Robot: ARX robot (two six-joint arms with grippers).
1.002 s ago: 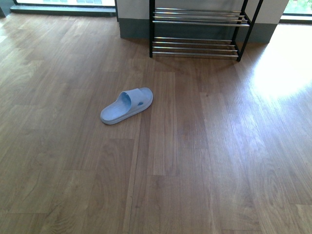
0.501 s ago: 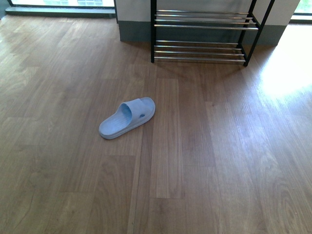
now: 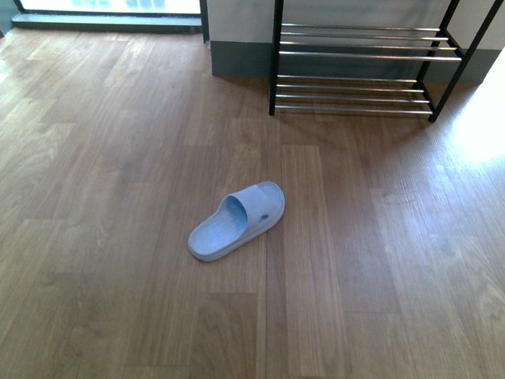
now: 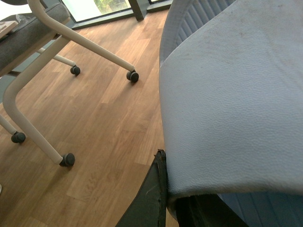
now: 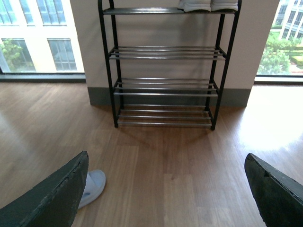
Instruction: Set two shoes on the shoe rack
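One pale blue slide (image 3: 237,221) lies on the wooden floor in the front view, toe pointing toward the shoe rack (image 3: 363,54), which stands against the wall behind it. Neither arm shows in that view. A second pale blue slide (image 4: 236,94) fills the left wrist view, and my left gripper (image 4: 170,191) is shut on its edge. My right gripper (image 5: 165,189) is open and holds nothing. It faces the shoe rack (image 5: 165,52), with the floor slide (image 5: 94,184) beside its one finger (image 5: 52,198). Two whitish shoe ends (image 5: 208,4) rest on the top shelf.
White chair legs (image 4: 42,94) on black castors (image 4: 133,75) stand on the floor in the left wrist view. A grey skirting (image 3: 241,57) runs along the wall behind the rack, with windows on either side. A bright sun patch (image 3: 485,126) lies at the right.
In the front view the floor slide and the rack have shifted down and to the right and look a little larger. The slide lies the same way on the floor.
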